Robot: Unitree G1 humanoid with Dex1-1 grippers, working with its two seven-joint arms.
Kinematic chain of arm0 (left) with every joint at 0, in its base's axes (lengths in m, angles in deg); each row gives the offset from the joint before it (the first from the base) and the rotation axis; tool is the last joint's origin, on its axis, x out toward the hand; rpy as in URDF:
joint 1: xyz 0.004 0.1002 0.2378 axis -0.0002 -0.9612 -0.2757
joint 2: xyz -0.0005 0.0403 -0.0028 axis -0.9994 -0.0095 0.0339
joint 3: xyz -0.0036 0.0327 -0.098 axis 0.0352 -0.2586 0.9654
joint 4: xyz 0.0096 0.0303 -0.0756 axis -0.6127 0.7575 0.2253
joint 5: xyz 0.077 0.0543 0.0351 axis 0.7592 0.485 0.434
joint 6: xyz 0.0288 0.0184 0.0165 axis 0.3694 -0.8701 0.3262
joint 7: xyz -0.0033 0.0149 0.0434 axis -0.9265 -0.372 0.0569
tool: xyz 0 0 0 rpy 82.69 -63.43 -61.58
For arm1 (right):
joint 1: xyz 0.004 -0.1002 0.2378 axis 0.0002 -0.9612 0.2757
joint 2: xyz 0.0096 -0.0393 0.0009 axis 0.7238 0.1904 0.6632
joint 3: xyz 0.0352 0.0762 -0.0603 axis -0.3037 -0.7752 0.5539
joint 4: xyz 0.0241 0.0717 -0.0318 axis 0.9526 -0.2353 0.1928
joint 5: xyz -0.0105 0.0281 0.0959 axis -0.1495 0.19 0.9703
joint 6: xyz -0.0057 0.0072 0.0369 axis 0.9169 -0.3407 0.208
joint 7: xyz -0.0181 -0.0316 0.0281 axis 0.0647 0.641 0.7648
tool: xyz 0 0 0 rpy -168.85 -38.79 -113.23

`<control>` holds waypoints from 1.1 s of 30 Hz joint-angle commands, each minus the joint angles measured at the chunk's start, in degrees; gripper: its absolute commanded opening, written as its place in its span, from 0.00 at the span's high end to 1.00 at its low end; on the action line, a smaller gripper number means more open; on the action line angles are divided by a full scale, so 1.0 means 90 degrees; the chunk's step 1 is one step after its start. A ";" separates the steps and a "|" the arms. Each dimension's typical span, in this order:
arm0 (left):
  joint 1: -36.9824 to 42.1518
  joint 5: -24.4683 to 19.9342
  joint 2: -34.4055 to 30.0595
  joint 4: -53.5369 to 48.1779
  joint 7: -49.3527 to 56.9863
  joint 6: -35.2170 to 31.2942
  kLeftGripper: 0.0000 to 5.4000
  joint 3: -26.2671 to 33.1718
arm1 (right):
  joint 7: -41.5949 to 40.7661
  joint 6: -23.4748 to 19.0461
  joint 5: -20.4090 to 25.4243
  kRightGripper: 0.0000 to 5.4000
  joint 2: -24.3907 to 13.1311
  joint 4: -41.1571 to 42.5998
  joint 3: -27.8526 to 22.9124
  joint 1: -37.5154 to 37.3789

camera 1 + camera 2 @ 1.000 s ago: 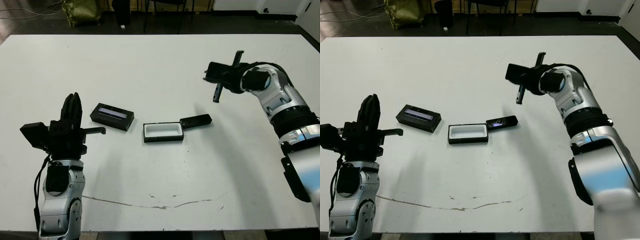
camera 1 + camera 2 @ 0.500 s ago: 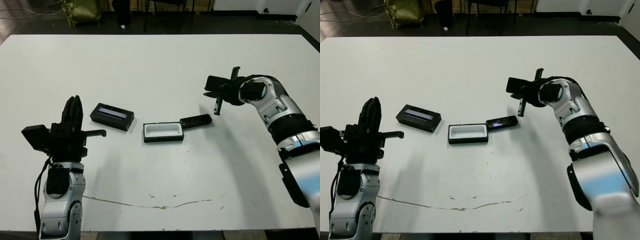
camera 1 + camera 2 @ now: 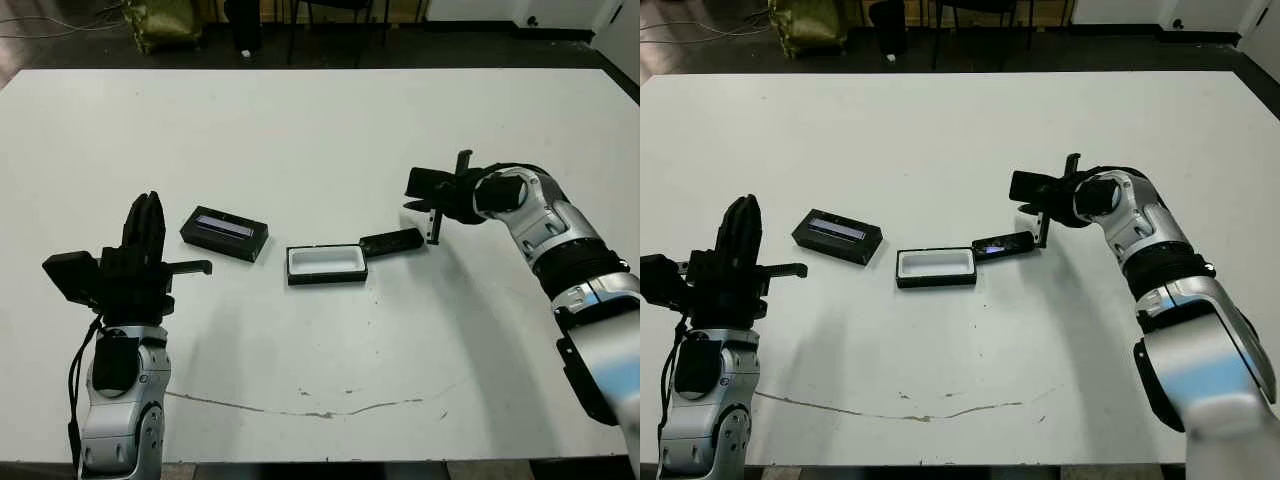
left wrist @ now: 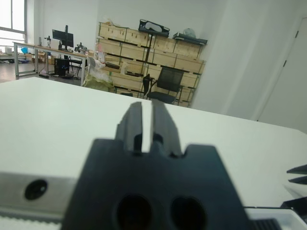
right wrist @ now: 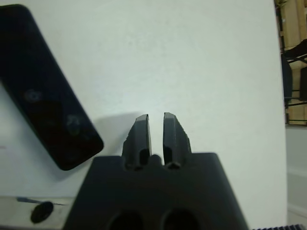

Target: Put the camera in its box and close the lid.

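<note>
The camera point(image 3: 392, 241) lies flat on the white table, one end touching the right end of the box point(image 3: 326, 264), which sits open with its white lining up. The lid point(image 3: 225, 232), black with a pale strip, lies apart to the box's left. My right gripper point(image 3: 434, 238) points down just beyond the camera's right end, shut and empty. In the right wrist view the camera point(image 5: 45, 86) lies beside the shut fingertips, which hold nothing. My left gripper point(image 3: 148, 205) points forward, about level and shut, left of the lid and holding nothing.
A thin dark crack point(image 3: 320, 410) runs across the table near its front edge. Beyond the far edge is dark floor with an olive bag point(image 3: 165, 20) and chair legs. Bare table surface point(image 3: 300, 140) stretches behind the box and lid.
My right gripper has come down and slightly left, from well above the table to the camera's right end. The left arm, camera, box and lid have not moved.
</note>
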 commanded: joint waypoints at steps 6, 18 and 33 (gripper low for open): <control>-0.0036 0.0064 -0.0043 0.0102 0.0010 -0.0050 1.00 -0.0005 | -0.0249 -0.0114 0.0069 1.00 -0.0013 0.0158 0.0021 -0.0269; -0.0039 0.0020 -0.0010 0.0028 0.0045 -0.0156 1.00 -0.0033 | -0.0499 -0.0125 0.0209 1.00 -0.0133 0.0501 -0.0074 -0.0519; -0.0087 0.0071 -0.0007 0.0046 0.0048 -0.0106 1.00 -0.0062 | -0.0773 0.0020 0.0184 1.00 -0.0567 0.1230 -0.0017 -0.0984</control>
